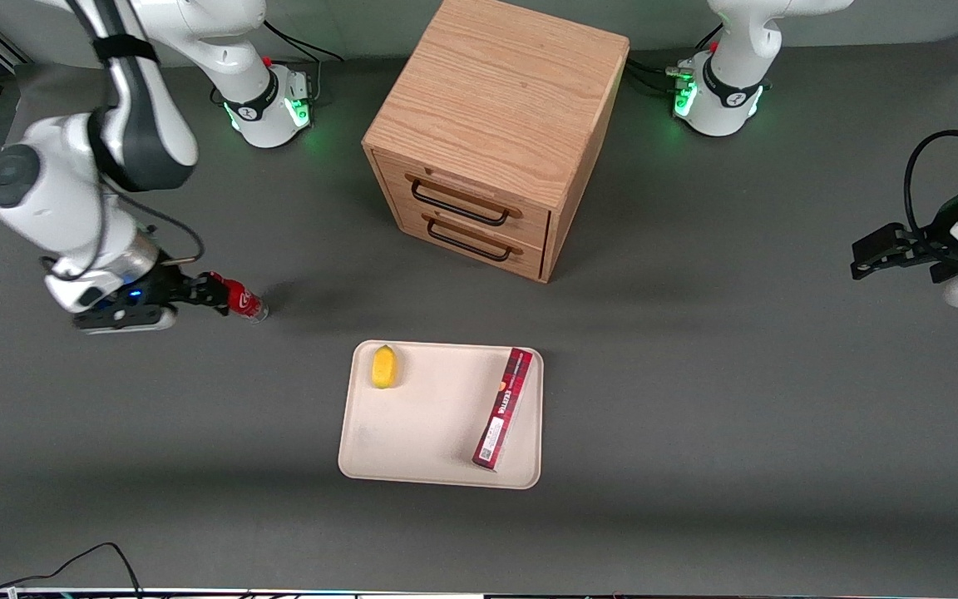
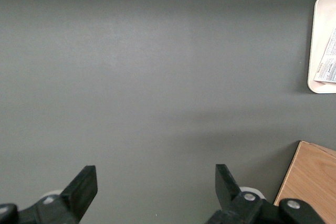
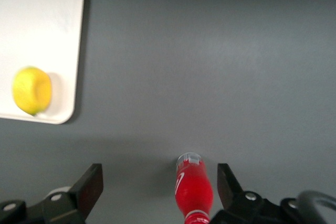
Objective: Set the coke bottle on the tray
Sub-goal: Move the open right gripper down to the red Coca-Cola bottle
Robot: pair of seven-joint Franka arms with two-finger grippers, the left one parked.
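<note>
Above the coke bottle (image 3: 193,188) — cap cut off — gripper (image 3: 157,187) spread wide.

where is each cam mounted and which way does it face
Front view: high above the table, looking down on both arms, cabinet, tray, bottle.
Left wrist view: on the parked arm, facing the table; its own fingers show.
Right wrist view: on the working arm, facing down; open pincer above the bottle, lemon on the tray.
All three views share the tray.
</note>
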